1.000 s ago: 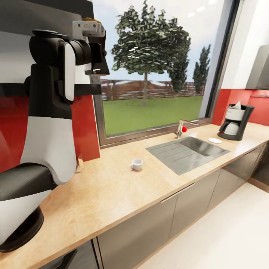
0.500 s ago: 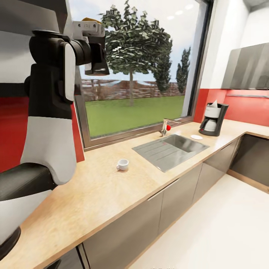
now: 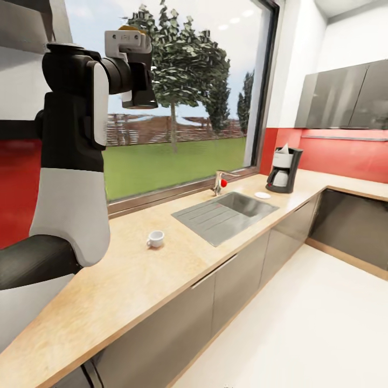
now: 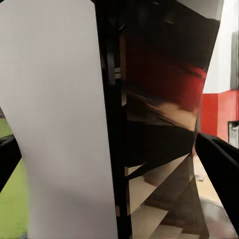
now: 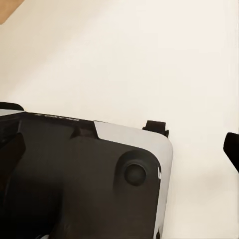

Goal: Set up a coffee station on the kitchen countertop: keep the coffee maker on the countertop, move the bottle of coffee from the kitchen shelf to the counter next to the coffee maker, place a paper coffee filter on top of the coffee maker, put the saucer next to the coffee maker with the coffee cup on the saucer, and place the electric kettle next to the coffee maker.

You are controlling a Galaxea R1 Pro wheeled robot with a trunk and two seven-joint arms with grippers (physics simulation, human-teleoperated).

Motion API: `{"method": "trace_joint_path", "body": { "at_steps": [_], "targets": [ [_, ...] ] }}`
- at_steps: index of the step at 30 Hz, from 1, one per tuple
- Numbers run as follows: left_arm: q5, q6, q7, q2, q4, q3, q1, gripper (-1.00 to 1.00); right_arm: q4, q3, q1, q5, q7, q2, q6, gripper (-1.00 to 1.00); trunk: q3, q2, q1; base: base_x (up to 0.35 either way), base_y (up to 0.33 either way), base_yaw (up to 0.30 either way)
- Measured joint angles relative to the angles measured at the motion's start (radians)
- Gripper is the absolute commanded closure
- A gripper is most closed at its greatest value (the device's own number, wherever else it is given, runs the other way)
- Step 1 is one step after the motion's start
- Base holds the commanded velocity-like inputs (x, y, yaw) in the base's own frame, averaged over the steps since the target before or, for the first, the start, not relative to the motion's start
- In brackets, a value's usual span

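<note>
The left end effector, raised, seems clamped on the yellow-capped bottle, likely light, rigid and slippery; the right end effector's state cannot be told.

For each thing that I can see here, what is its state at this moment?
Coffee maker: upright on the countertop, white filter on top.
Saucer: flat, beside the coffee maker, nothing on it.
Cup: upright on the countertop, away from the saucer.
Sink: nothing visible in it.
Left gripper: raised; grip unclear.
</note>
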Motion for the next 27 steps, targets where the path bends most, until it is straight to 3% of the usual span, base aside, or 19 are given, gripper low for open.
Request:
{"method": "trace_joint_path", "body": {
  "at_steps": [17,27],
  "targets": [
    [0.001,0.000,0.000,0.000,0.000,0.000,0.000,1.00,0.000,0.000,0.000,0.000,0.000,0.001,-0.001,-1.00,0.000,0.000,0.000,0.000,-0.004,-0.252],
    [0.001,0.001,0.000,0.000,0.002,0.000,0.000,1.00,0.000,0.000,0.000,0.002,0.000,0.000,-0.047,-1.00,0.000,0.000,0.000,0.000,0.000,-0.257]
  ]
}}
